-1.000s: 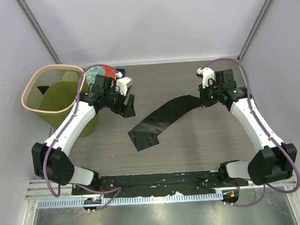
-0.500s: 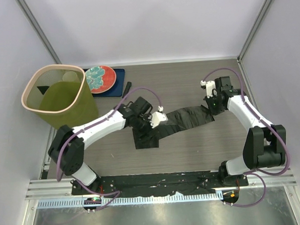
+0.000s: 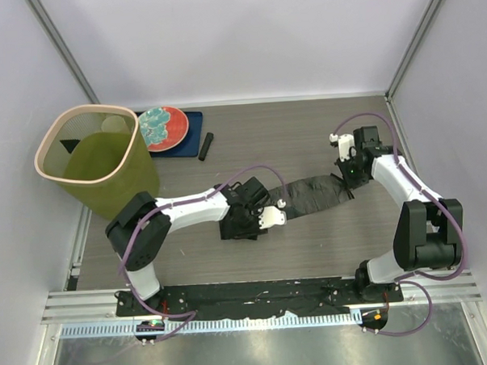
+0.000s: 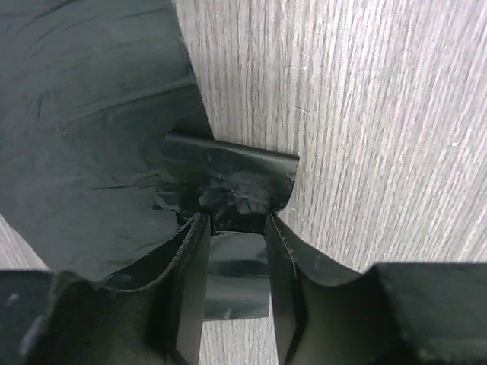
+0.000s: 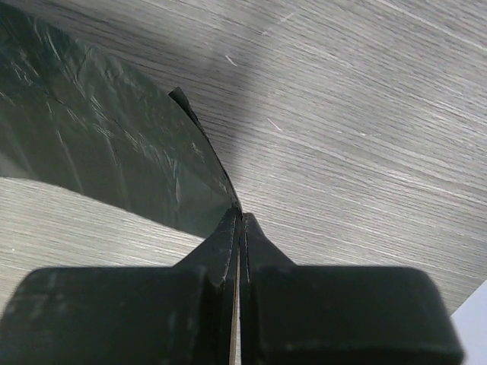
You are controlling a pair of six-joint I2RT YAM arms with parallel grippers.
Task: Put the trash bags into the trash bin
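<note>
One black trash bag [image 3: 309,196] lies stretched across the wooden table between my two grippers. My left gripper [image 3: 247,222] is down on its left end. In the left wrist view my left gripper [image 4: 236,222] has its fingers a narrow gap apart, closing around a crumpled fold of the bag [image 4: 91,114]. My right gripper [image 3: 349,183] holds the bag's right end. In the right wrist view my right gripper [image 5: 240,217] is shut on the edge of the film [image 5: 99,137]. The trash bin [image 3: 38,157] stands at the far left, apart from both grippers.
A red-and-teal plate [image 3: 162,125] sits on a dark blue mat [image 3: 190,141] beside the bin. A small black stick-shaped object [image 3: 205,145] lies next to the mat. A small black piece [image 3: 68,146] shows inside the bin. A black rail [image 3: 256,293] runs along the near edge.
My left arm swung from beside the plate over to the bag's left end and came down on it. The bag was drawn straighter and lower. My right gripper shifted slightly, still holding its end.
</note>
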